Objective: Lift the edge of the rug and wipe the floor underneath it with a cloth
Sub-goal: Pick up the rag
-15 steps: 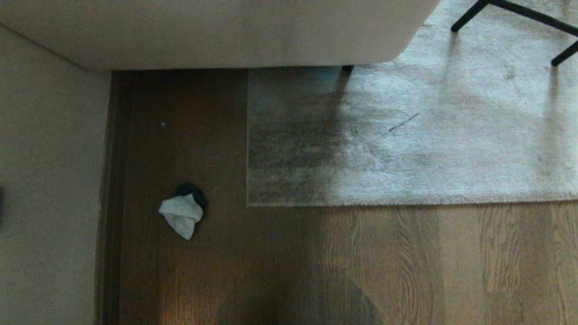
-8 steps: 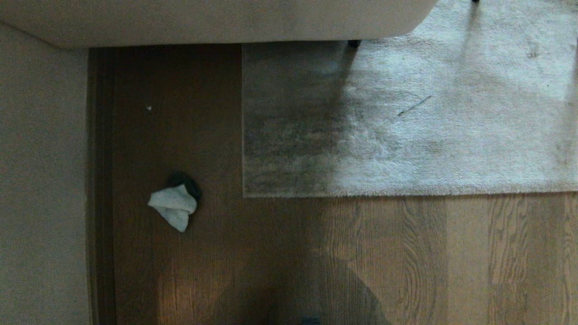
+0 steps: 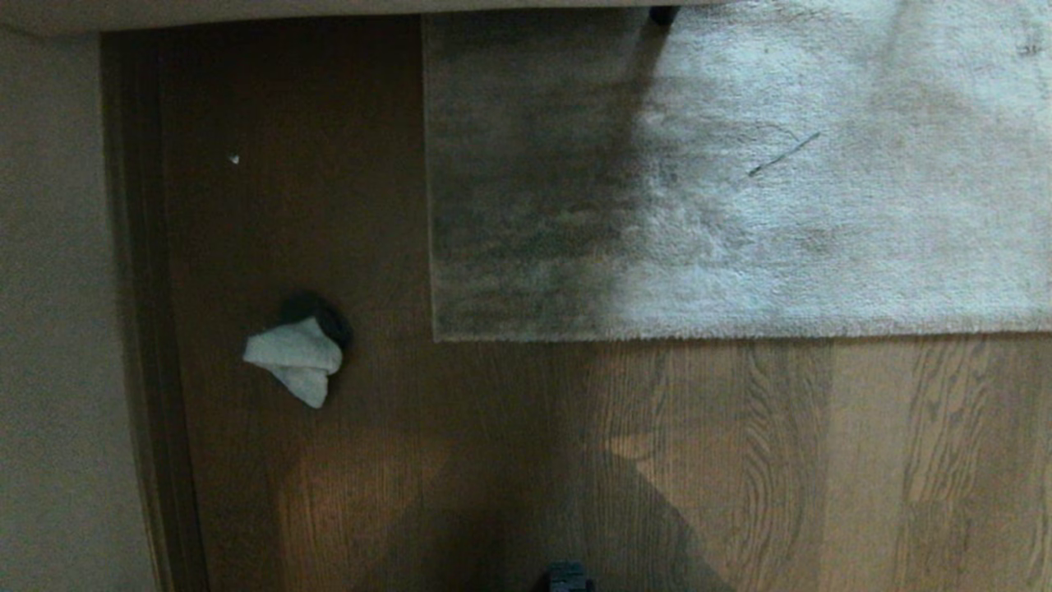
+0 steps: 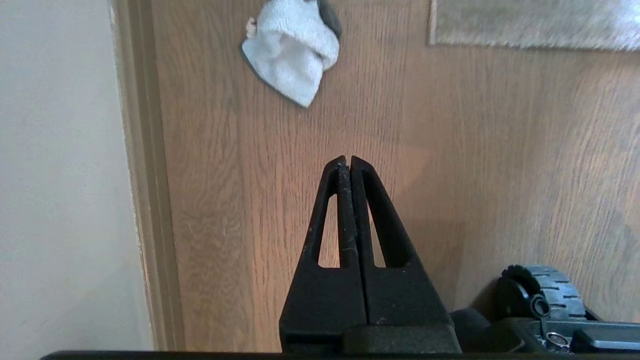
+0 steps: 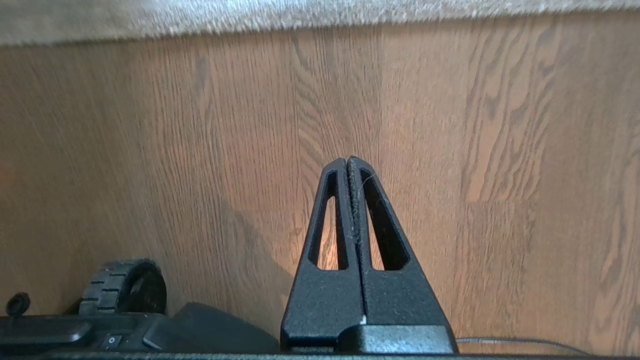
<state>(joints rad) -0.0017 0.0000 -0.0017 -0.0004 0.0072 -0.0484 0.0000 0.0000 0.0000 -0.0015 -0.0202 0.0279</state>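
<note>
A light grey plush rug [image 3: 740, 181] lies flat on the brown plank floor [image 3: 740, 460]; its near edge [image 3: 707, 335] and left corner [image 3: 434, 337] rest on the wood. A small pale cloth [image 3: 294, 360] lies crumpled on the floor left of the rug, against a dark round object [image 3: 319, 314]. In the left wrist view the cloth [image 4: 292, 52] sits well ahead of my left gripper [image 4: 348, 159], which is shut and empty. My right gripper [image 5: 347, 160] is shut and empty above bare floor [image 5: 200, 125], short of the rug edge [image 5: 320, 17]. Neither arm shows in the head view.
A pale wall [image 3: 49, 329] with a dark baseboard [image 3: 140, 329] runs along the left. A sofa's underside [image 3: 329, 6] and a black leg [image 3: 662, 12] sit at the far edge. My base wheels [image 4: 542, 295] [image 5: 125, 287] show beside each gripper.
The whole head view has shifted: sofa and chair legs slid out at the far edge and more near floor shows, so the camera tilted down. Cloth and rug lie as before.
</note>
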